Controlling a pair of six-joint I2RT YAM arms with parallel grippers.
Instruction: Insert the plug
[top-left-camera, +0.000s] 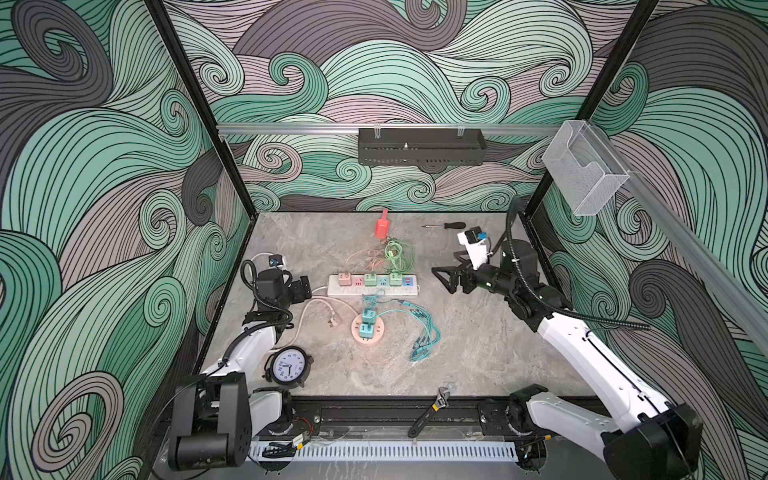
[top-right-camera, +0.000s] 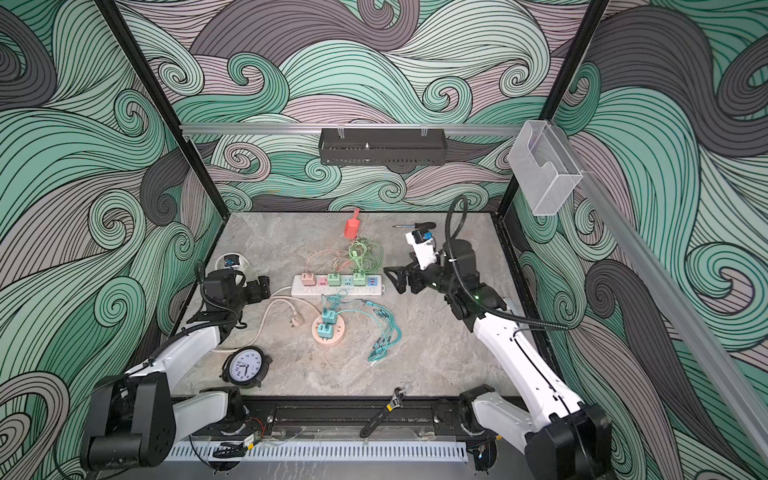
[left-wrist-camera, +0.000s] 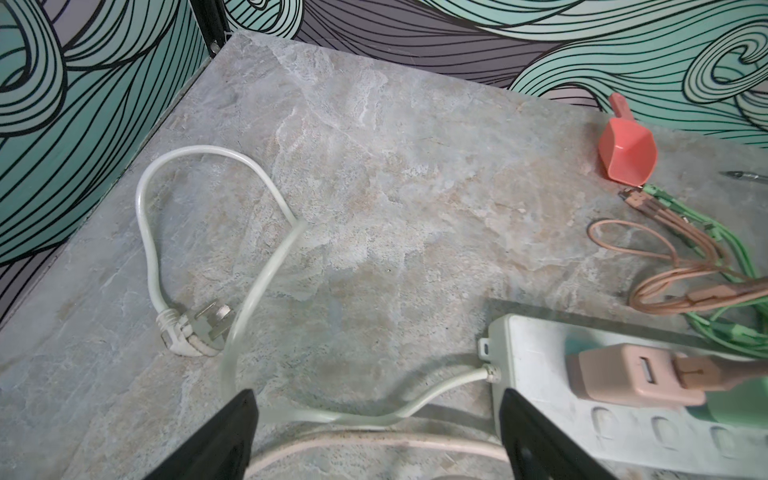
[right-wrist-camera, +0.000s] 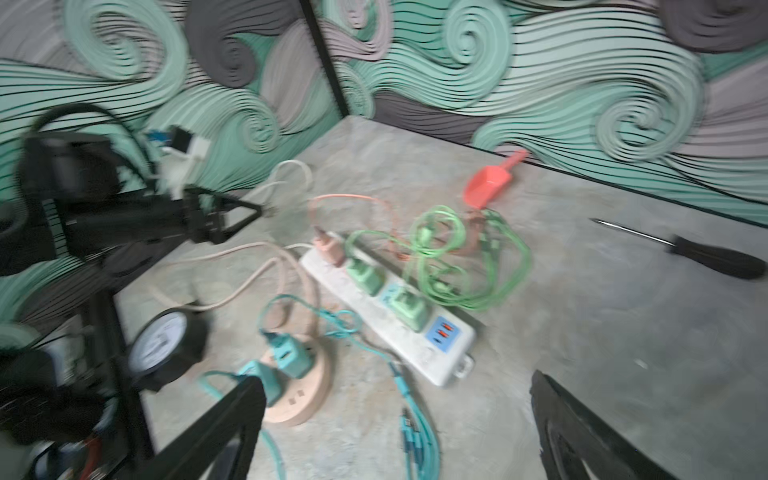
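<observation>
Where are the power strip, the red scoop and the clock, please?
power strip (top-left-camera: 338, 289), in a top view, bare white left end
red scoop (top-left-camera: 381, 228), in a top view, bowl
clock (top-left-camera: 288, 365), in a top view, dial

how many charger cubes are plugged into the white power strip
3: pink cube at the cord end, first green cube midway, second green cube beside the blue USB panel. None seems hidden.
</observation>
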